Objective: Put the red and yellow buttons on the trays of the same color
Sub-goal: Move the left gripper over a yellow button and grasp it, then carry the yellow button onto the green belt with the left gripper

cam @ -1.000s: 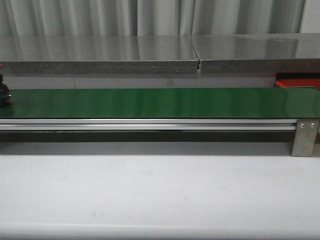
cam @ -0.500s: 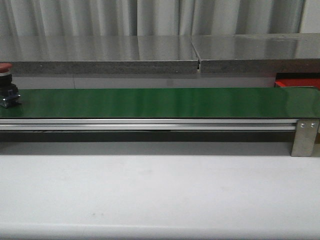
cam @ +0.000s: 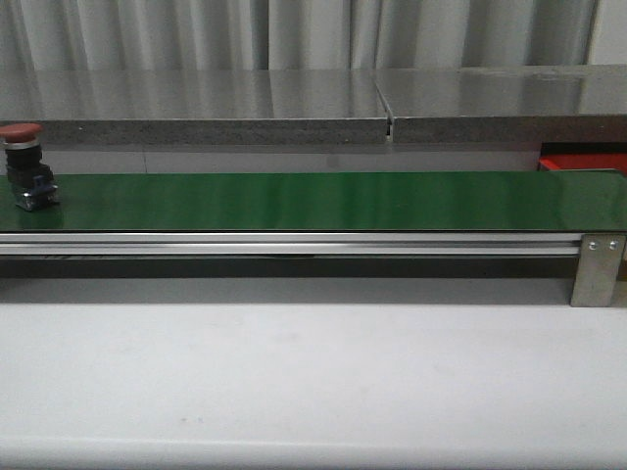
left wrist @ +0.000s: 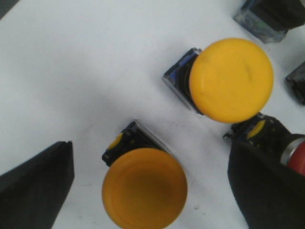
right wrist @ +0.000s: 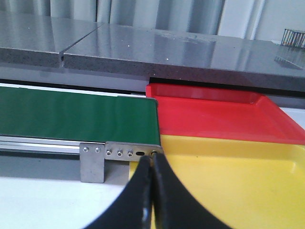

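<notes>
A red button [cam: 25,163] stands on the belt [cam: 313,201] at the frame's far left. Right fingers [right wrist: 151,191] closed and empty, left fingers [left wrist: 33,188] open over a yellow button [left wrist: 144,187]: risk, a late pickup.

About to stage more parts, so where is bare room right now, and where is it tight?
Free: the green belt from the red button at its left end to the bracket; both the red tray and yellow tray. Crowded: under the left end effector, yellow buttons cluster closely.
</notes>
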You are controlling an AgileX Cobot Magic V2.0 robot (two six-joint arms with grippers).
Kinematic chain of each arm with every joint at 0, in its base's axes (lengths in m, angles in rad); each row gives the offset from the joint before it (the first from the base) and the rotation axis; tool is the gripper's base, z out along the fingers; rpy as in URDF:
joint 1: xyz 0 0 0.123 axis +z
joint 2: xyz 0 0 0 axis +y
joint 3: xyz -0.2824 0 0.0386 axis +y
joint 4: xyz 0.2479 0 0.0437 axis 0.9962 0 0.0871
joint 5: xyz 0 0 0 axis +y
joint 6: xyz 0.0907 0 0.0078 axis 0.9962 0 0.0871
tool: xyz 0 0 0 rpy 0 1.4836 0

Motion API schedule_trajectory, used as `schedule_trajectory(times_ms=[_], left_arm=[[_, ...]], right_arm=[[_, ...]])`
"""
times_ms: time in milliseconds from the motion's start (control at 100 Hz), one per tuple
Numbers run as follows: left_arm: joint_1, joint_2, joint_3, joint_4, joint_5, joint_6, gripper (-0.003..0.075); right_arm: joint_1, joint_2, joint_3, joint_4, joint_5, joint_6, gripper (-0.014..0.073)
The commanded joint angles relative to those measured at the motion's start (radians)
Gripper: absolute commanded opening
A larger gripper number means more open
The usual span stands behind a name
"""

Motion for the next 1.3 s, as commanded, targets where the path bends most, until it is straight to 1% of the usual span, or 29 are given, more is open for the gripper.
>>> schedule_trajectory(times_ms=[0, 180, 250, 320, 370, 390, 440, 460, 490, 510, 540, 590, 610, 910, 1060, 1160, 1290], left_arm=[[-0.005, -0.052, -0.025, -0.004, -0.022, 0.001, 0.062], [-0.005, -0.052, -0.025, 0.012, -0.028, 0.001, 0.0614], [-0.005, -0.052, -0.025, 0.02, -0.028, 0.001, 0.0564], [-0.005, -0.052, -0.025, 0.022, -0.028, 0.001, 0.0465], [-0.005, -0.052, -0.025, 0.022, -0.028, 0.001, 0.0366], [-0.005, -0.052, -0.025, 0.022, -0.026, 0.001, 0.034], [-0.005, -0.052, -0.025, 0.022, -0.021, 0.001, 0.0237], [-0.005, -0.052, -0.025, 0.022, -0.017, 0.001, 0.0211], [-0.005, -0.052, -0.025, 0.022, -0.013, 0.001, 0.0148], [-0.005, -0.052, -0.025, 0.022, -0.011, 0.001, 0.0123], [-0.005, -0.052, -0.025, 0.022, -0.008, 0.001, 0.0066], [-0.005, -0.057, -0.025, 0.022, 0.001, 0.001, -0.0004], [-0.005, -0.057, -0.025, 0.022, 0.003, 0.001, -0.002], [-0.005, -0.166, -0.039, 0.021, 0.021, 0.001, -0.002], [-0.01, -0.254, -0.067, -0.047, 0.044, 0.016, -0.002], [-0.044, -0.291, -0.116, -0.072, 0.068, 0.036, -0.002], [-0.124, -0.294, -0.205, -0.079, 0.13, 0.07, -0.002]], right_arm=[[-0.004, 0.014, -0.022, -0.007, -0.081, 0.0, -0.0118], [-0.004, 0.014, -0.022, -0.007, -0.081, 0.0, -0.0118], [-0.004, 0.014, -0.022, -0.007, -0.081, 0.0, -0.0118], [-0.004, 0.014, -0.022, -0.007, -0.081, 0.0, -0.0118], [-0.004, 0.014, -0.022, -0.007, -0.081, 0.0, -0.0118], [-0.004, 0.014, -0.022, -0.007, -0.081, 0.0, -0.0118], [-0.004, 0.014, -0.022, -0.007, -0.081, 0.0, -0.0118], [-0.004, 0.014, -0.022, -0.007, -0.081, 0.0, -0.0118], [-0.004, 0.014, -0.022, -0.007, -0.081, 0.0, -0.0118], [-0.004, 0.014, -0.022, -0.007, -0.081, 0.0, -0.0118], [-0.004, 0.014, -0.022, -0.007, -0.081, 0.0, -0.0118], [-0.004, 0.014, -0.022, -0.007, -0.081, 0.0, -0.0118], [-0.004, 0.014, -0.022, -0.007, -0.081, 0.0, -0.0118], [-0.004, 0.014, -0.022, -0.007, -0.081, 0.0, -0.0118], [-0.004, 0.014, -0.022, -0.007, -0.081, 0.0, -0.0118], [-0.004, 0.014, -0.022, -0.007, -0.081, 0.0, -0.0118], [-0.004, 0.014, -0.022, -0.007, -0.081, 0.0, -0.0118]])
